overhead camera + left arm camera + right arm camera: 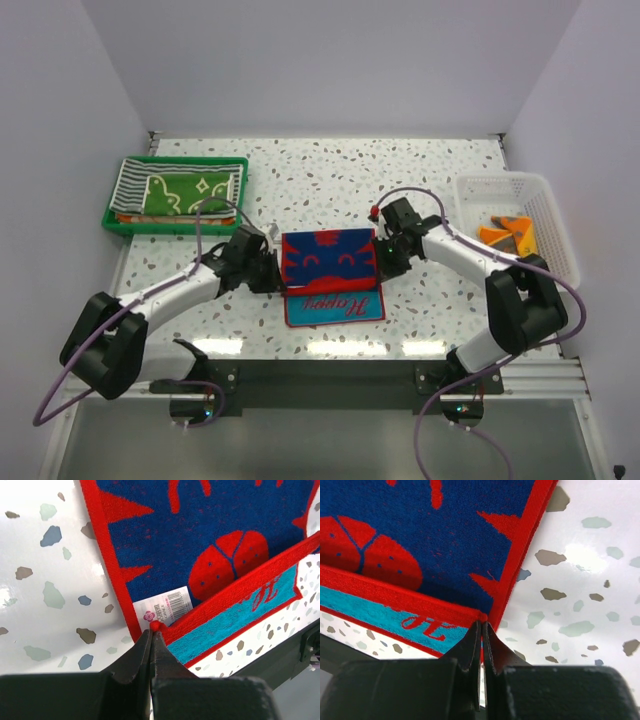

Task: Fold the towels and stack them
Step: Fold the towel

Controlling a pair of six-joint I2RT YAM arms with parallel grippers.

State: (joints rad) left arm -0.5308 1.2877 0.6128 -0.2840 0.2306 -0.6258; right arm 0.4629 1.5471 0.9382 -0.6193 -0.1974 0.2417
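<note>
A red towel (330, 275) with a blue cartoon face and a turquoise strip lies half folded at the table's middle. My left gripper (275, 272) is shut on its left red corner (155, 626). My right gripper (383, 258) is shut on its right red corner (483, 616). Both hold the folded flap over the lower layer. The towel fills about half of the left wrist view (200, 545) and the right wrist view (420, 540). A green towel with white drawings (185, 195) lies on a black-and-white striped one (135, 180). Orange towels (508, 232) lie in the basket.
A green plastic tray (112, 222) at the back left holds the stacked towels. A white mesh basket (545, 205) stands at the right. White walls close in the speckled table (330, 170) at the back and sides.
</note>
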